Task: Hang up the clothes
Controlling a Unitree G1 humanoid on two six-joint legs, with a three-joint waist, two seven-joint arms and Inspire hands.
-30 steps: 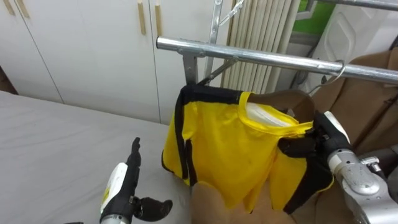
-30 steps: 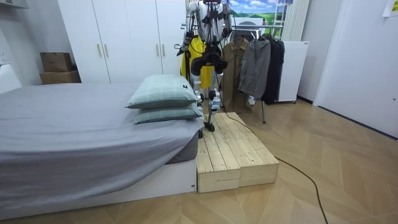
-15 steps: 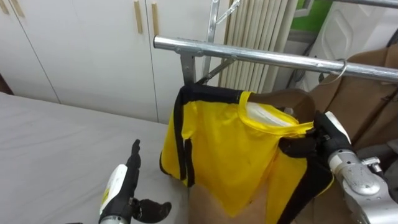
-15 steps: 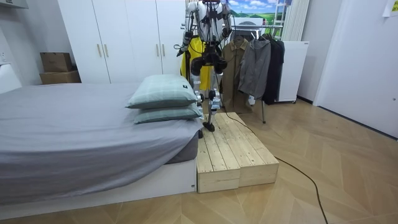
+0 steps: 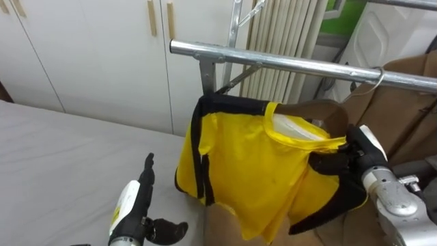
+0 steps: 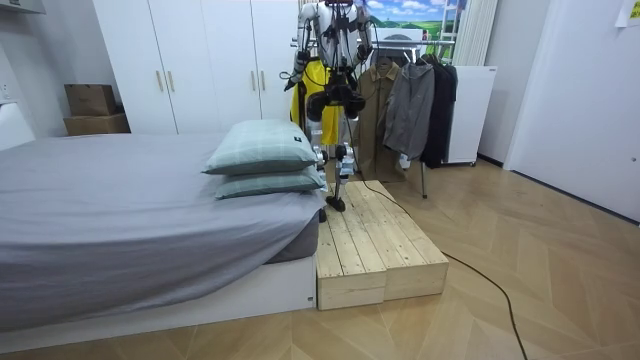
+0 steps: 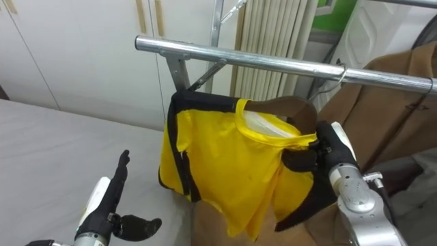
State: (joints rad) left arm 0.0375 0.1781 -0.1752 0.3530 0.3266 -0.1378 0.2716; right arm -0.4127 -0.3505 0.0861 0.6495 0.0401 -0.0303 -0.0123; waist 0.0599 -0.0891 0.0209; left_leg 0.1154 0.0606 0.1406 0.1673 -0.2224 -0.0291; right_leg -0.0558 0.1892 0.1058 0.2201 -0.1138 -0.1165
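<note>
Barely shifted over the past second, the right hand (image 5: 345,160) has slid a touch toward 4 o'clock, and the black-edged hem beneath it has swung toward 9 o'clock. That hand, at 3 o'clock in the eye views, is clenched on the yellow shirt with black trim (image 5: 252,164), its dark fingers (image 5: 326,164) curled into the cloth just beside the collar. The shirt hangs in the air below the silver metal rail (image 5: 287,63), which crosses the view from 11 o'clock to 2 o'clock; its body drapes toward 6 o'clock. A thin wire hook (image 5: 372,74) curves over the rail just above the hand; it belongs to the brown hanger in the shirt's collar. A brown cloth garment (image 5: 403,109) hangs at 3 o'clock, behind the hand.

The left hand (image 5: 140,208) sits low at 7 o'clock over the grey bed sheet (image 5: 54,157), fingers loose and grasping nothing, well apart from the shirt. White wardrobe doors with pale wooden handles (image 5: 89,48) stand at 10 o'clock, and a cream pleated curtain (image 5: 287,31) at 12 o'clock behind the rail.

In the room view the robot stands upright at 12 o'clock on a pale wooden plank platform (image 6: 375,245) beside the bed, facing the clothes rack. Two pale green pillows (image 6: 262,160) lie stacked on the bed near the platform, and grey and dark jackets (image 6: 415,105) hang on the rack to the room view's right of the robot.
</note>
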